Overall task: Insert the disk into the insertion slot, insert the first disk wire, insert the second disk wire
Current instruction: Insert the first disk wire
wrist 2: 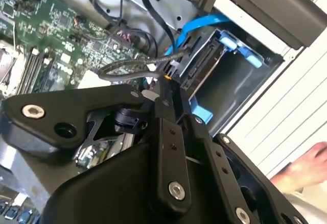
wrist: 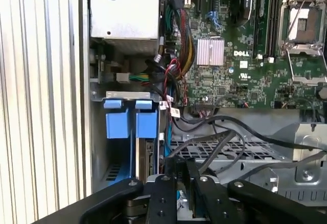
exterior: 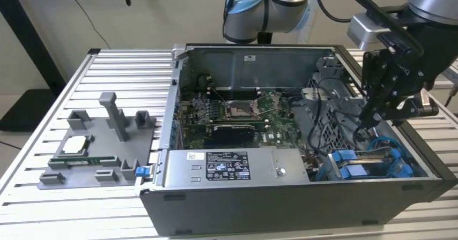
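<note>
The disk (exterior: pixel 357 162) sits edge-up in its blue carrier (wrist 2: pixel 240 48) inside the insertion slot (wrist 2: pixel 230 83), at the case's front corner on the exterior view's right. Its blue tabs (wrist: pixel 125 122) show in the first wrist view. A flat blue wire (wrist 2: pixel 196 27) runs down to the disk's connector end. My gripper (exterior: pixel 367 123) hangs over that end. In the second wrist view my gripper (wrist 2: pixel 167 83) is shut on a black connector of a grey sleeved wire (wrist 2: pixel 127 70), right beside the disk's connector edge (wrist 2: pixel 199 68). Whether the connector is seated is hidden.
The open case holds a green motherboard (exterior: pixel 236 111), a labelled power-supply box (exterior: pixel 236 165) and a perforated metal cage (wrist: pixel 225 147) crossed by black cables. A grey fixture (exterior: pixel 93 149) with parts lies on the slatted table at the exterior view's left. A hand (wrist 2: pixel 306 168) is outside the case.
</note>
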Controlling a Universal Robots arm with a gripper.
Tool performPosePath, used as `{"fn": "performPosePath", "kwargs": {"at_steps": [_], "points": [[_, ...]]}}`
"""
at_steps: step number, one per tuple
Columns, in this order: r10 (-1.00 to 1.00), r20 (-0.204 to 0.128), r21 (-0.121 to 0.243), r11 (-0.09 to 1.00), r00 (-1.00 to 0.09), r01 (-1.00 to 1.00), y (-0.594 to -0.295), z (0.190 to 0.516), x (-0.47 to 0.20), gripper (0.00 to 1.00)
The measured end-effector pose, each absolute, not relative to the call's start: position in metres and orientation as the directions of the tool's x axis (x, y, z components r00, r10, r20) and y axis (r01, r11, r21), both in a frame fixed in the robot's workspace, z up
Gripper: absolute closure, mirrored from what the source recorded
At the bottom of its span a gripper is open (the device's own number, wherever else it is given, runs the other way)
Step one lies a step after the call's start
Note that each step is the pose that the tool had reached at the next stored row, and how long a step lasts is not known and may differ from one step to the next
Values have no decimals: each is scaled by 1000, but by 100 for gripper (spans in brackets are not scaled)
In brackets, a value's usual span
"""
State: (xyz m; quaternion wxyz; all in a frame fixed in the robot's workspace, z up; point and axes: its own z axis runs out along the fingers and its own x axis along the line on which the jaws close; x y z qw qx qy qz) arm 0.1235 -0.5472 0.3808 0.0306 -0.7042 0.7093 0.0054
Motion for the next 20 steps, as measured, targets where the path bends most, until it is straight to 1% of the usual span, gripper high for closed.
{"fn": "performPosePath", "kwargs": {"at_steps": [3,11,20], "points": [[-999,-51,-28,8,-7,-1000,-549,378,130,100],[-999,-51,-27,8,-7,-1000,-555,368,137,100],[-999,-51,-15,8,-7,-1000,-562,363,146,100]]}}
